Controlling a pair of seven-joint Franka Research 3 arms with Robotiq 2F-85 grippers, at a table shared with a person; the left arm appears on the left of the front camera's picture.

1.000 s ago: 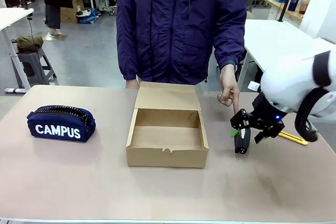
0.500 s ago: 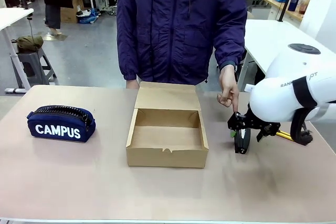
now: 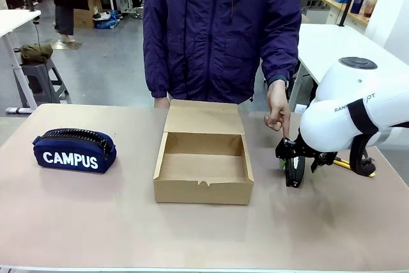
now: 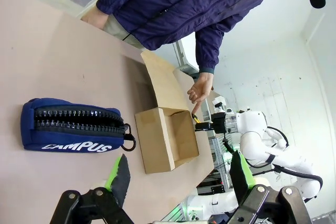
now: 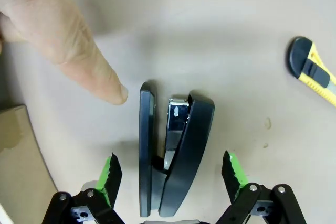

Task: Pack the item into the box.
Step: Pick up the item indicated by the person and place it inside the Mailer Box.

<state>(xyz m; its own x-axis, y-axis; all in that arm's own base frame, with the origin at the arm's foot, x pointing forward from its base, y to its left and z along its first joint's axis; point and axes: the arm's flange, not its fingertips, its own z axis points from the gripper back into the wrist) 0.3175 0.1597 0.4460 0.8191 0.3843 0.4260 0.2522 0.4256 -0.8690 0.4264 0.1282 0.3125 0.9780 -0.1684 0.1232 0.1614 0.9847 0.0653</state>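
Within right tool [image 5: 170,162] span, stapler [image 5: 193,129]; knife [image 5: 311,71] partly cut off.

Bright, even indoor light; soft shadows beside stapler [image 5: 186,145]; wide-angle wrist distortion.

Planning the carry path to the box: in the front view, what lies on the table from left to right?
Navy CAMPUS pencil pouch → open cardboard box → black stapler → yellow-and-black utility knife.
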